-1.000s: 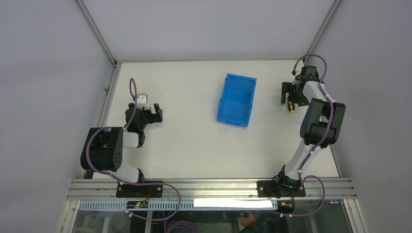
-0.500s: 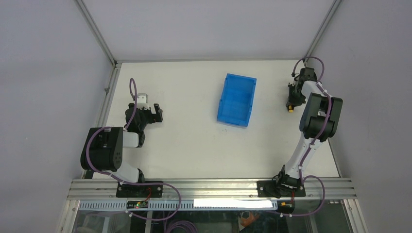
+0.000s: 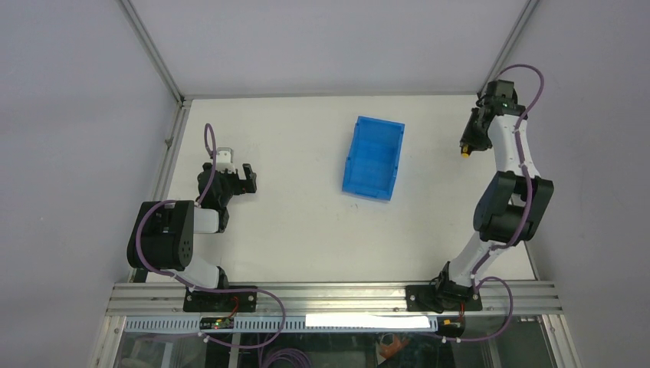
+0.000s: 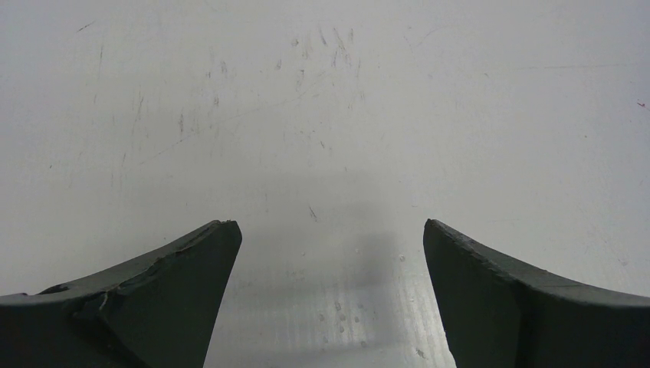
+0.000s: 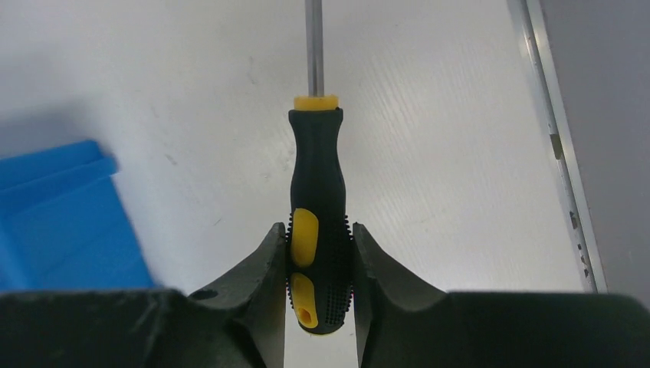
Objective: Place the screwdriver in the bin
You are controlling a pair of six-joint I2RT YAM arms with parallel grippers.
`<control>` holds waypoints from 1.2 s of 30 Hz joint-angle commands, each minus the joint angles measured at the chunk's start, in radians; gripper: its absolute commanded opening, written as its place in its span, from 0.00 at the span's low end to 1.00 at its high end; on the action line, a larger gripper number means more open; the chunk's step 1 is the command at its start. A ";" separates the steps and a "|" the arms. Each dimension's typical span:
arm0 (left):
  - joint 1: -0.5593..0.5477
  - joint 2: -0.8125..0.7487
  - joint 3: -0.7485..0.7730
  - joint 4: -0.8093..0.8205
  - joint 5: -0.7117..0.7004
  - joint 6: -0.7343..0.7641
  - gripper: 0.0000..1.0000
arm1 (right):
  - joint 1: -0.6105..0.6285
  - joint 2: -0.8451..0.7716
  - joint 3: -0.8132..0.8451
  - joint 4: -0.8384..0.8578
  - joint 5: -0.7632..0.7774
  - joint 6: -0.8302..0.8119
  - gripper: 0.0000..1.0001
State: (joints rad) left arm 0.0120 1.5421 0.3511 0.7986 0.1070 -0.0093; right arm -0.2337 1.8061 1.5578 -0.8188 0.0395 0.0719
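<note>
The screwdriver [image 5: 318, 192], black handle with yellow inserts and a thin metal shaft, sits clamped between the jaws of my right gripper [image 5: 318, 239], held above the table with its shaft pointing away. In the top view my right gripper [image 3: 467, 146] is at the far right of the table, and the yellow end of the screwdriver [image 3: 464, 153] peeks out below it. The blue bin [image 3: 373, 158] stands at the table's middle, to the left of that gripper, and its corner [image 5: 54, 222] shows in the right wrist view. My left gripper [image 3: 238, 178] hangs open over bare table at the left.
An aluminium frame rail [image 3: 502, 47] runs along the table's right edge close to the right arm, and its strip [image 5: 558, 138] shows in the right wrist view. Grey walls enclose the table on the left, back and right.
My right gripper has shut on the screwdriver and lifted it, moving toward the back of the table with the arm stretching up. The left arm has not moved.
</note>
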 commanded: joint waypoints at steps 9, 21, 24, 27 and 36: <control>-0.009 -0.035 0.019 0.031 0.016 -0.011 0.99 | 0.367 -0.289 0.106 -0.160 0.190 0.285 0.00; -0.009 -0.035 0.019 0.031 0.016 -0.011 0.99 | 0.684 -0.198 0.054 -0.019 0.287 0.432 0.00; -0.009 -0.035 0.019 0.031 0.017 -0.011 0.99 | 0.722 -0.165 0.004 0.034 0.301 0.451 0.00; -0.009 -0.034 0.019 0.031 0.016 -0.011 0.99 | 0.754 -0.139 -0.051 0.090 0.295 0.445 0.00; -0.009 -0.035 0.019 0.031 0.016 -0.011 0.99 | 0.781 -0.029 -0.152 0.191 0.311 0.499 0.00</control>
State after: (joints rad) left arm 0.0120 1.5421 0.3511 0.7986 0.1070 -0.0093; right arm 0.5476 1.7515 1.4113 -0.7288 0.3099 0.5274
